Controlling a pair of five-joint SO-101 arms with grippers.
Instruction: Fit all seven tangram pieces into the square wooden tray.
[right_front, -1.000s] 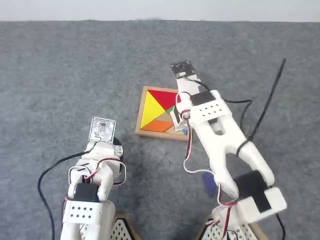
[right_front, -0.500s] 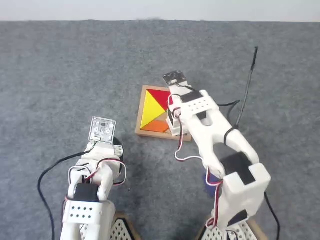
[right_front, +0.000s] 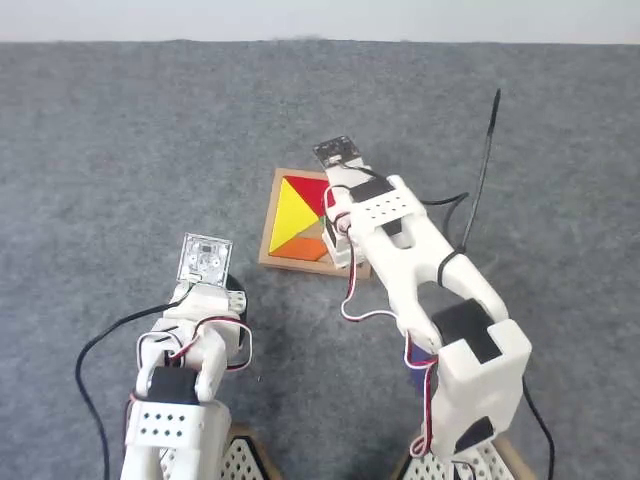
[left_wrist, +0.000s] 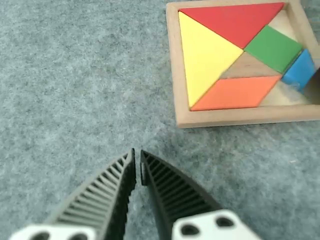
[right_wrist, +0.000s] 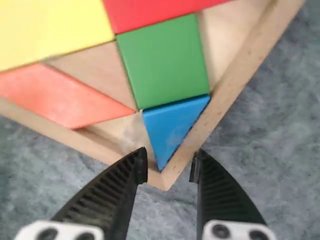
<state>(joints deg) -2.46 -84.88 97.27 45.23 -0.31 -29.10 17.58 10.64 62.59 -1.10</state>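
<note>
My right claw (right_wrist: 168, 160): jaws apart, one tip on each side of the tray's nearest corner. I cannot tell whether they touch the rim.
My left claw (left_wrist: 137, 152): jaws drawn together with just a sliver between the tips, hanging over the grey mat (left_wrist: 75, 75).
tray (right_wrist: 250, 65): right under my right claw, and well ahead of my left claw, off to its right side, flat on the mat.
blue triangle (right_wrist: 172, 122): inside the tray, its point aimed straight into the gap between my right jaws and tucked against the rim.
green square (right_wrist: 162, 60): just beyond the blue triangle from my right claw, edge to edge with it.
orange parallelogram (right_wrist: 55, 95): along the tray's near edge, off to one side of my right claw.
yellow triangle (left_wrist: 207, 55): the big piece closest to my left claw's side of the tray.
red triangle (left_wrist: 235, 22): across the tray's far edge from my left claw, meeting the yellow one.
tan triangle (left_wrist: 247, 65): in the middle, between orange, yellow and green. Piece or bare floor, I cannot tell.
Bare floor: pale patches beside the green square and next to the blue triangle.
right arm (right_front: 430, 270): stretched out over the tray's edge in the high view.
</note>
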